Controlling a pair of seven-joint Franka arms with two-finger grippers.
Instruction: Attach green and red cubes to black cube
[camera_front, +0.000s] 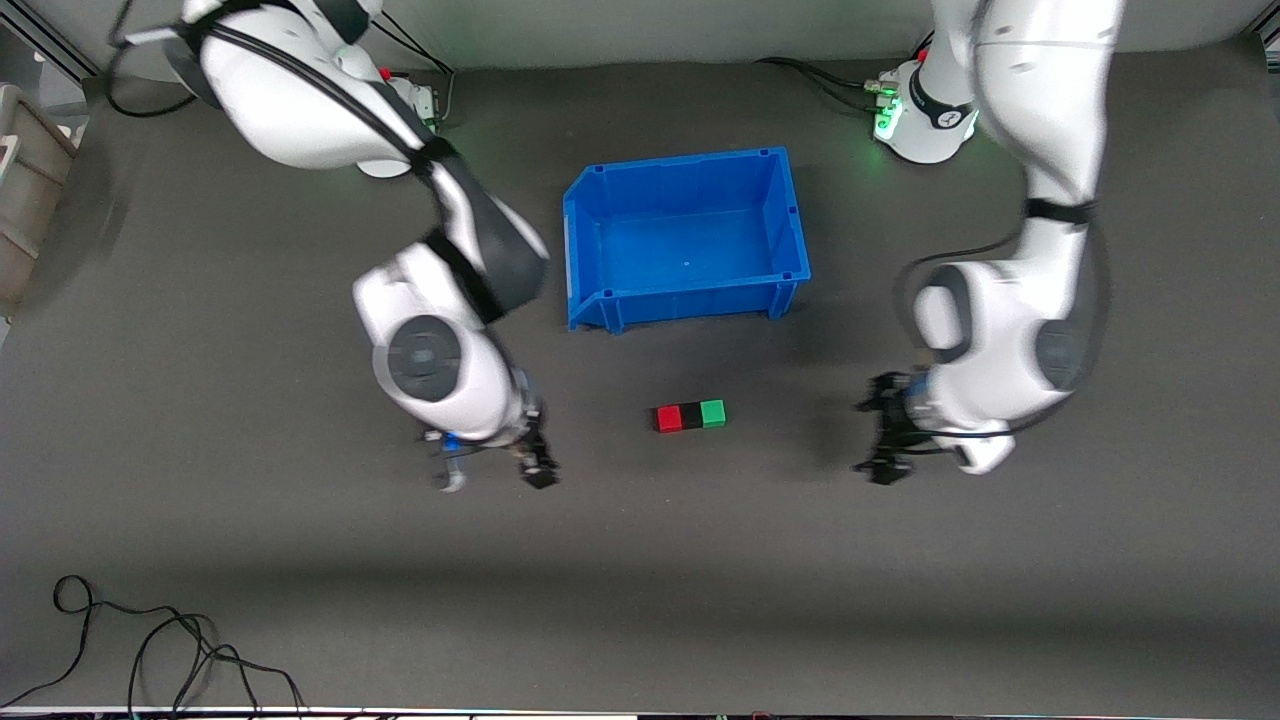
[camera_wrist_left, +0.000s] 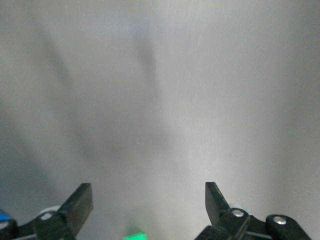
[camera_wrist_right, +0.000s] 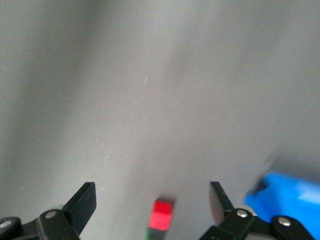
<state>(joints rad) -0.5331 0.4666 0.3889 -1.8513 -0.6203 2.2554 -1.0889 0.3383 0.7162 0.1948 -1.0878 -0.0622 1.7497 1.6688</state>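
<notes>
Red cube (camera_front: 668, 418), black cube (camera_front: 691, 416) and green cube (camera_front: 713, 412) are sitting touching in one row on the grey table (camera_front: 900, 600), black in the middle, nearer the front camera than the blue bin (camera_front: 686, 235). Only the front view is showing all three whole. The right wrist view is catching the red cube (camera_wrist_right: 162, 214), parts of the black and green cubes and a corner of the bin (camera_wrist_right: 290, 197); the left wrist view is catching just a sliver of green (camera_wrist_left: 135, 235). The right gripper (camera_front: 495, 472) and the left gripper (camera_front: 882, 437) are hanging over bare table, fingers (camera_wrist_right: 82, 202) spread wide and holding nothing.
</notes>
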